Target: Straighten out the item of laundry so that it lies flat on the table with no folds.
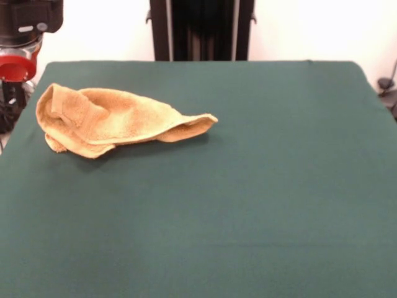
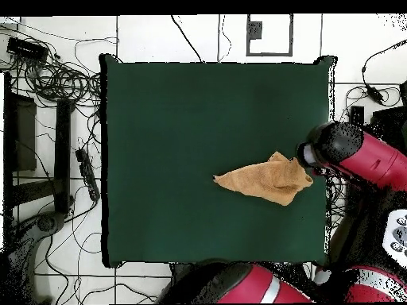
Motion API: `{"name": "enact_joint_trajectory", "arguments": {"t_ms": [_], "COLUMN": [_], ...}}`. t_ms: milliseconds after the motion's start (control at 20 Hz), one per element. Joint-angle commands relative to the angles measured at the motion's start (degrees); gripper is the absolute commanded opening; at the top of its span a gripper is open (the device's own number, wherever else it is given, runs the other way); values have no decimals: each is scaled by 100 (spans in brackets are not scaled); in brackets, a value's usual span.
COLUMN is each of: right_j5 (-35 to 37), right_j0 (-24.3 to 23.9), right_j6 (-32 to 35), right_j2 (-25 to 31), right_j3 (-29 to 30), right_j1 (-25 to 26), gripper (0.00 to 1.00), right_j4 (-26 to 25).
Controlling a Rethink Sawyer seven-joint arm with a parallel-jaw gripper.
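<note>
The orange-tan towel (image 1: 111, 121) lies crumpled and folded over itself on the dark green table (image 1: 248, 186), at the left in the front view. One pointed corner sticks out to the right. In the overhead view the towel (image 2: 266, 180) lies near the table's right edge (image 2: 322, 111). My gripper (image 1: 8, 99) hangs under the arm's black and red wrist, at the table's left edge just left of the towel. It is partly cut off by the picture's edge. In the overhead view the arm's black end (image 2: 318, 152) covers it, beside the towel's right corner.
The red arm (image 2: 374, 163) reaches in from the right in the overhead view. The black pedestal (image 1: 201, 28) stands behind the table's far edge. Cables and equipment (image 2: 56, 103) lie on the floor left of the table.
</note>
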Motion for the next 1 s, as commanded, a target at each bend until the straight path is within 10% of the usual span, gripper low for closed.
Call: {"name": "enact_joint_trajectory", "arguments": {"t_ms": [50, 1000], "right_j5": [-352, 1928], "right_j0": [247, 550], "right_j6": [917, 1753], "right_j2": [964, 517], "right_j3": [519, 562], "right_j1": [301, 404], "gripper": [100, 100], "right_j4": [562, 1869]}}
